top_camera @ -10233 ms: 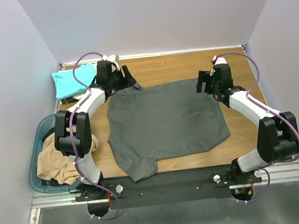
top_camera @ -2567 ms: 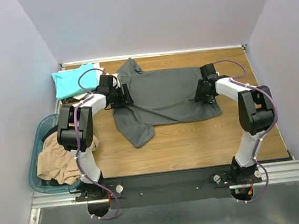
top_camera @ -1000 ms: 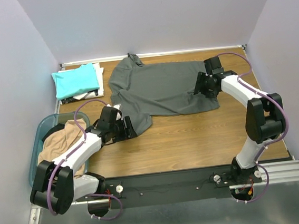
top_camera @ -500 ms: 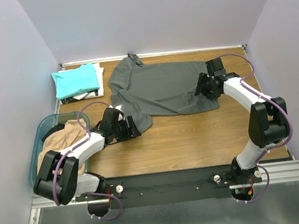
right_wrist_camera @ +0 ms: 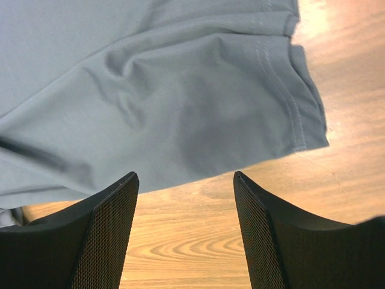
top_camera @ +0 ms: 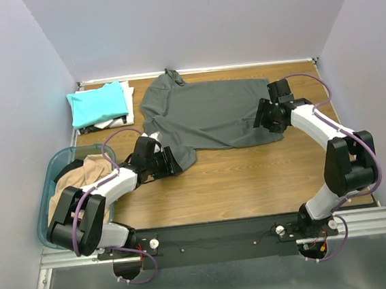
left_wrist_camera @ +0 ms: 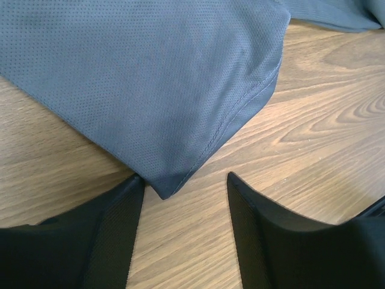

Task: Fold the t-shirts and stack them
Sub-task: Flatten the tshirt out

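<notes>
Grey cloth lies flat on the wooden table (top_camera: 250, 173): the big dark grey t-shirt (top_camera: 207, 116), far back in the middle. The left claw (left_wrist_camera: 184, 178) is spread wide around the shirt's near left corner. The right claw (right_wrist_camera: 184, 174) is spread wide too, over the shirt's right edge. The teal shirt (top_camera: 97, 104) lies folded at the far left. The tan shirt (top_camera: 81, 186) lies in the basket (top_camera: 44, 200).

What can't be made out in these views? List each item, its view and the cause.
1. White t-shirt, top view: mostly under the teal t-shirt; its fold is unseen.
2. Tan t-shirt, top view: partly behind the left arm; what lies under it in the basket is hidden.
3. Dark grey t-shirt, wrist views: frame edges cut off all but two corners.
4. Left end effector and right end effector, top view: too small to judge their opening.
</notes>
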